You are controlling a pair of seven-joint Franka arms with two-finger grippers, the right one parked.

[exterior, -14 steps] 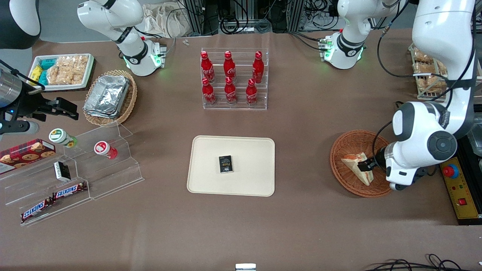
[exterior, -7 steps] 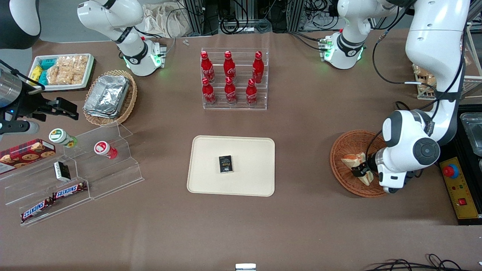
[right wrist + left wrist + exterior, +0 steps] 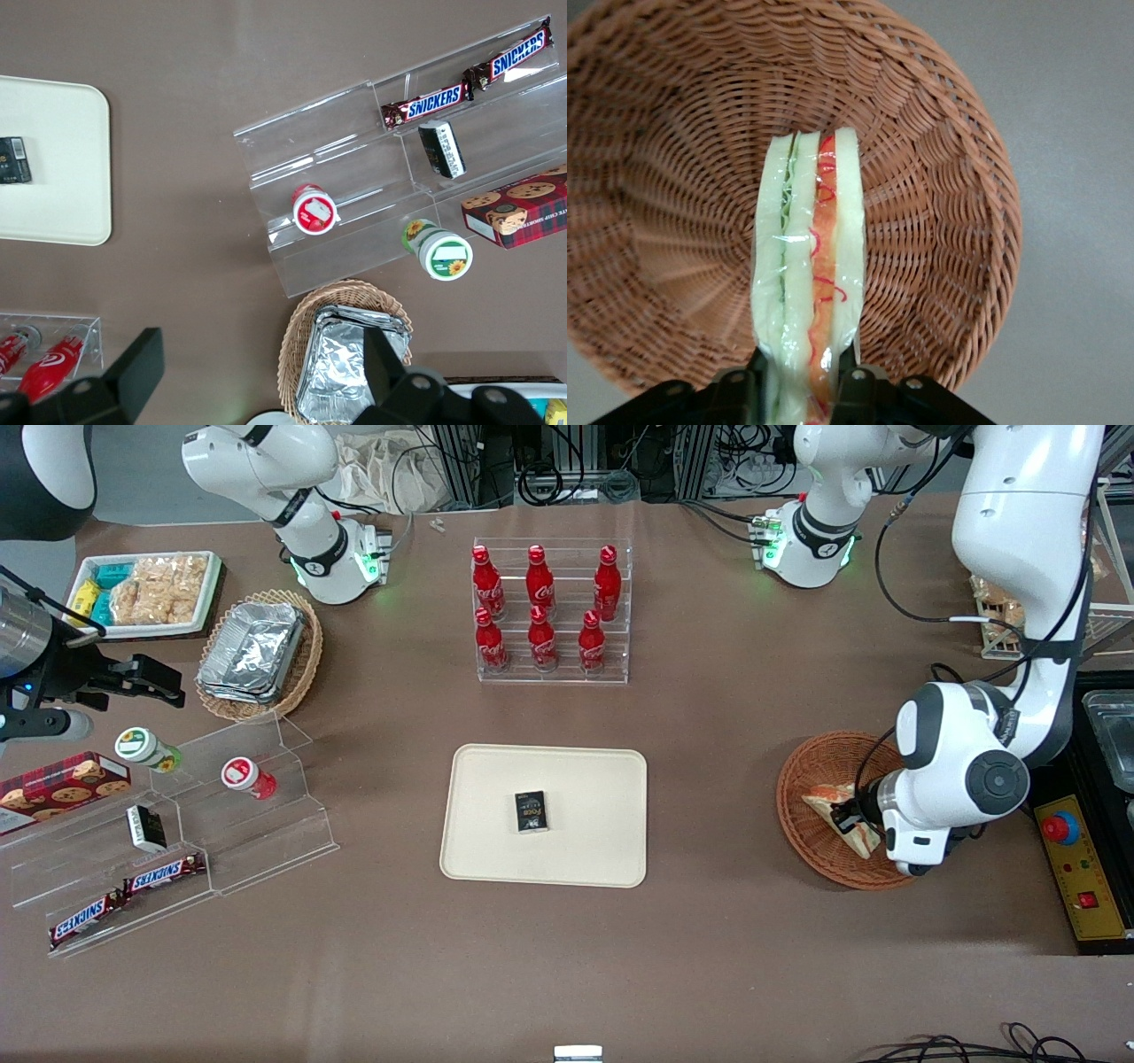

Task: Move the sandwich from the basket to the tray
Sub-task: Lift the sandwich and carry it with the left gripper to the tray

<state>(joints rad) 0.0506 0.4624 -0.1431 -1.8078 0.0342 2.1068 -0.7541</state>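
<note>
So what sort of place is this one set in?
Likely a lab bench staged as a snack counter: cola bottles in an acrylic rack, Snickers bars, cable clutter. The gripper grips the sandwich in the basket.

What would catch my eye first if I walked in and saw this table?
Probably the big white arm bent low over the round basket, its gripper clamped on a sandwich wedge wrapped in clear film. Next, the cream tray at the table's middle with a small black box on it, and the red bottles racked farther from the front camera.
</note>
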